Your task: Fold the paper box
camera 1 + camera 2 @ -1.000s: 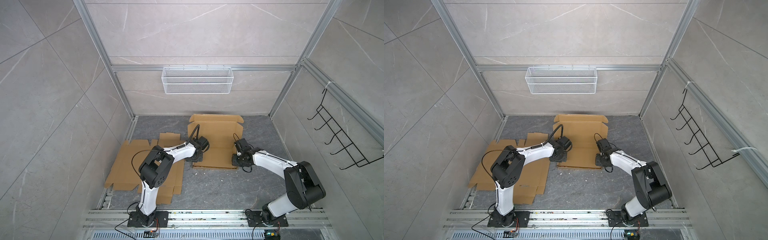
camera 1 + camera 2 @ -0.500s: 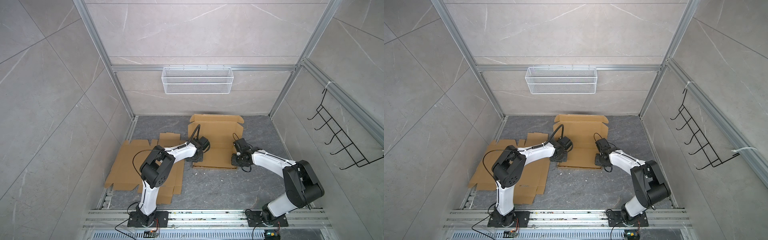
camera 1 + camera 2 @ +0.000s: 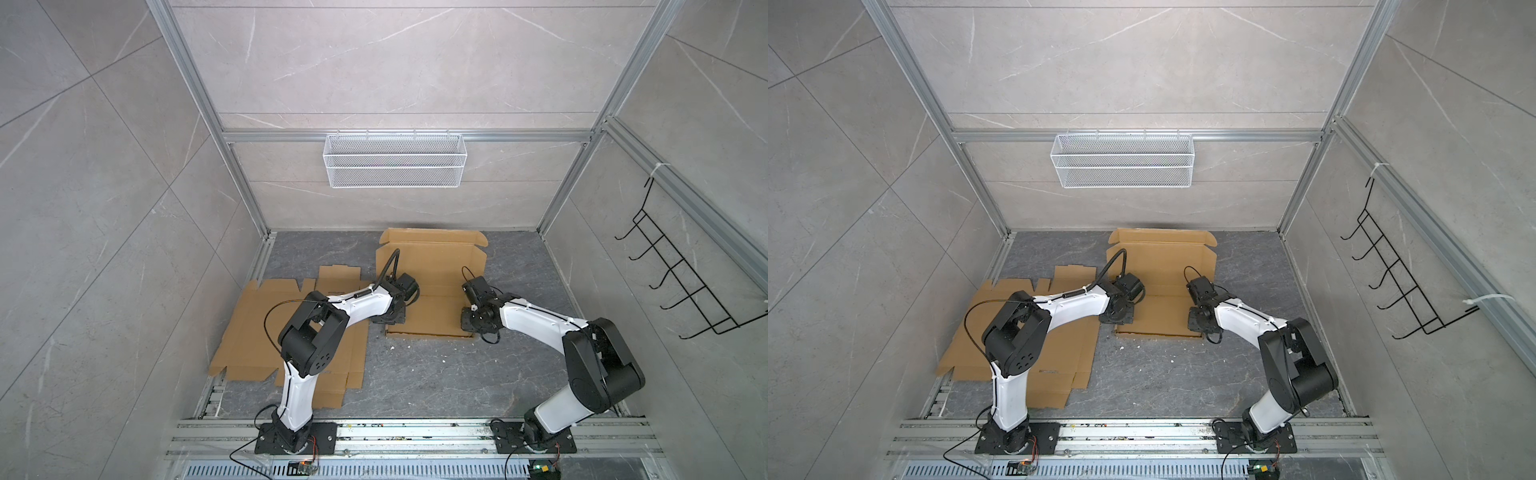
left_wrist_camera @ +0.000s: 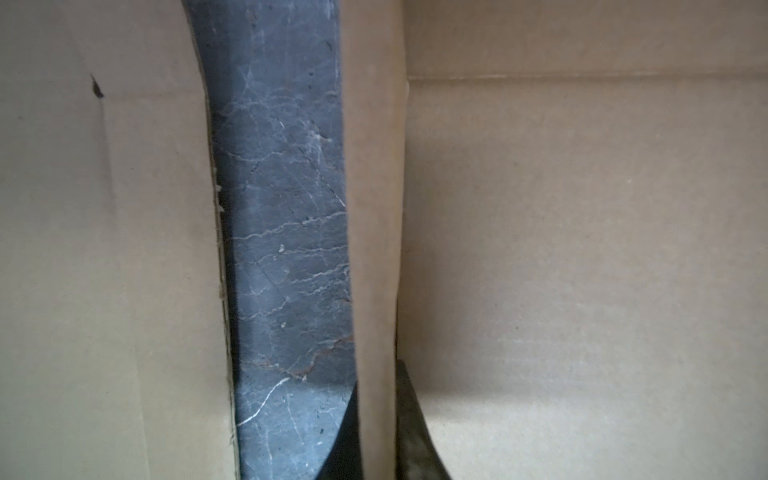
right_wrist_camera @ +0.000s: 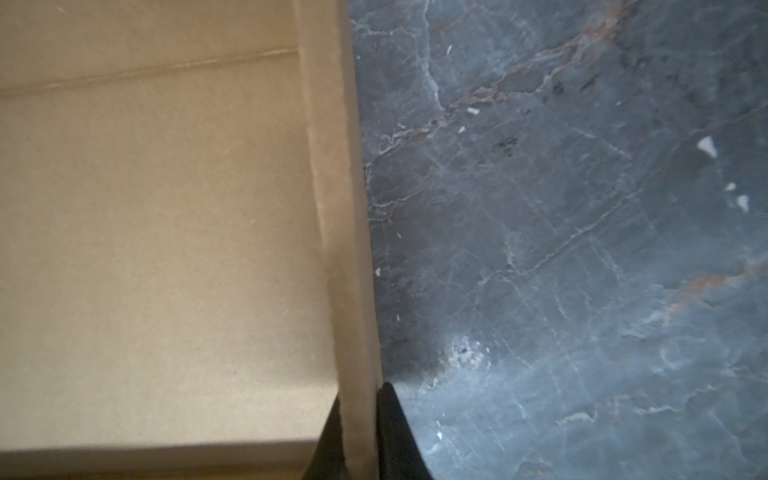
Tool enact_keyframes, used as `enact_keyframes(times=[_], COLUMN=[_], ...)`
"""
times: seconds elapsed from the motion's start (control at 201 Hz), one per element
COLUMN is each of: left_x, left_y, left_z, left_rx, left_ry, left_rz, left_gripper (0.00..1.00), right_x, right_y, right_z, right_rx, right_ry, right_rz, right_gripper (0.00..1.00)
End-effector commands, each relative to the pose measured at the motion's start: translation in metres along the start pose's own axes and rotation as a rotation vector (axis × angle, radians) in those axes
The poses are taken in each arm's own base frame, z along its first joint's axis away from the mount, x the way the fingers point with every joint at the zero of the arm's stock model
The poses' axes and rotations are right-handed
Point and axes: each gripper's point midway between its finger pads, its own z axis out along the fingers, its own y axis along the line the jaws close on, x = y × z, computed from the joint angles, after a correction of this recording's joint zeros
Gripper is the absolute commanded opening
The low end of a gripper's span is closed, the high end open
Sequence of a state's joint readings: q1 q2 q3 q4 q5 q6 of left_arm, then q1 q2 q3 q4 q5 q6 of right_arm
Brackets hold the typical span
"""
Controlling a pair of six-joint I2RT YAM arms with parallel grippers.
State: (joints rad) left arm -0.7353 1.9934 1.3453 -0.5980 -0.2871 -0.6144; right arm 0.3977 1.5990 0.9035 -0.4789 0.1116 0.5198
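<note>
A brown paper box (image 3: 432,286) (image 3: 1163,274) lies on the dark floor with its side walls raised and its back lid flat towards the rear wall. My left gripper (image 3: 388,322) (image 3: 1116,316) points down at the box's left wall. In the left wrist view my left gripper (image 4: 376,382) is shut on that wall (image 4: 374,208), one black finger (image 4: 409,415) inside and one outside. My right gripper (image 3: 473,326) (image 3: 1198,322) is at the right wall. In the right wrist view my right gripper (image 5: 359,395) is shut on this wall (image 5: 336,208), fingers (image 5: 390,424) against both faces.
Flat cardboard blanks (image 3: 266,332) (image 4: 104,249) lie on the floor to the left, partly under the left arm. A white wire basket (image 3: 395,160) hangs on the back wall and a black hook rack (image 3: 681,282) on the right wall. White crumbs (image 5: 706,147) dot the floor.
</note>
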Motion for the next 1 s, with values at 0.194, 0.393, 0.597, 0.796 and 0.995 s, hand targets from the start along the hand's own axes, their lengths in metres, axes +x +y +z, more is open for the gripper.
enact_keyframes(times=[0.194,0.393,0.597,0.796,0.995], left_x=[0.004,-0.007,-0.016,-0.017,-0.022], left_y=[0.004,0.008,-0.002,-0.002,0.02], left_z=[0.0,-0.023,-0.045,-0.042,-0.044], left_rx=[0.071,0.132,0.242,0.264,0.255], left_ry=[0.058,0.032,-0.022,-0.014,-0.03], left_rz=[0.022,0.006,0.033,0.03,-0.028], left_gripper=[0.34,0.45,0.52,0.53,0.39], right_x=[0.002,0.002,-0.006,-0.01,-0.013], right_y=[0.013,0.012,0.011,0.013,0.014], right_z=[0.008,0.007,-0.001,-0.005,-0.01], right_rx=[-0.052,-0.048,-0.066,-0.086,-0.101], right_ry=[0.036,0.037,0.018,0.017,0.001], right_rz=[-0.015,-0.025,-0.034,-0.035,-0.029], right_gripper=[0.15,0.23,0.45,0.54,0.49])
